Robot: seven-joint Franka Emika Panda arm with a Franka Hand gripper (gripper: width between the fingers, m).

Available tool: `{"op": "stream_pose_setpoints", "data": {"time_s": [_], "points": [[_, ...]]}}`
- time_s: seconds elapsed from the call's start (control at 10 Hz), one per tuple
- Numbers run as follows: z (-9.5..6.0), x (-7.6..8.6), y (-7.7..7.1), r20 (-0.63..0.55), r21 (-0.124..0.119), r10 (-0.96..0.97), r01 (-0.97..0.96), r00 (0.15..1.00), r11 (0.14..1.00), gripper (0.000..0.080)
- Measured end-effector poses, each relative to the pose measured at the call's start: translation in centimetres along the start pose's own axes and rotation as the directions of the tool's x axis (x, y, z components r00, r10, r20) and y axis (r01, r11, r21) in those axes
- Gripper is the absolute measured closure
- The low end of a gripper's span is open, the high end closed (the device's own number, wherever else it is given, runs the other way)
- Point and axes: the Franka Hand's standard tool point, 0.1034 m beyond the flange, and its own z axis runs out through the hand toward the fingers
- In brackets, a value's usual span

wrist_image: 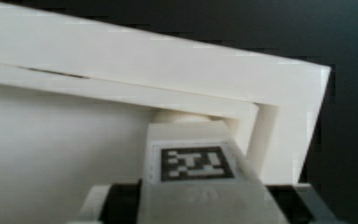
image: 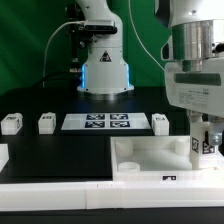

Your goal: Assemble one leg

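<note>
The gripper [image: 204, 143], seen in the exterior view, hangs at that view's right, low over the near corner of a big white tray-like part [image: 150, 157]. A leg [image: 205, 146] shows between its fingers, so it is pinching that leg. Three more legs [image: 11, 123] [image: 46, 123] [image: 161, 122] lie in a row on the black table [image: 60, 150], well apart from the tray, on either side of the marker board [image: 97, 121].

In the wrist view, the gripper [wrist_image: 195, 190] holds the leg [wrist_image: 197, 158] with its tag facing the camera. The leg's far end sits in the inner corner of the tray [wrist_image: 286, 110], close against the raised rim. Whether it touches the tray floor cannot be told.

The risk, as I judge it: the leg may be off the corner socket, which is hidden here. Pushing or turning then could jam it against the rim, tilt it in the fingers, or shove the tray across the table. Letting go early could leave it loose or toppled.
</note>
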Motion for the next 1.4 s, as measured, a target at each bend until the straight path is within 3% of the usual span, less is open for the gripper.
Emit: {"op": "stream_pose_setpoints", "data": {"time_s": [0.2,0.3,0.4,0.5,0.6,0.8,1.1,1.4], "points": [[0.03,-0.03,0.03,0.001,-0.001,-0.063,0.063,0.998,0.998,0.0505],[0.04,-0.01,0.03,0.0,-0.001,-0.148,0.148,0.989,0.989,0.0408],[0.04,0.02,0.03,0.0,-0.001,-0.269,0.269,0.963,0.963,0.0259],[0.04,0.04,0.03,0.0,-0.001,-0.371,0.371,0.929,0.929,0.0183],[0.05,0.05,0.03,0.0,-0.001,-0.427,0.427,0.904,0.904,0.016],[0.06,0.18,0.03,-0.003,-0.005,-0.629,0.629,0.777,0.777,0.0151],[0.1,0.14,0.04,-0.007,-0.023,-0.856,0.855,0.517,0.517,0.015],[0.09,0.55,-0.01,-0.002,-0.045,-0.981,0.98,0.193,0.192,0.015]]}}
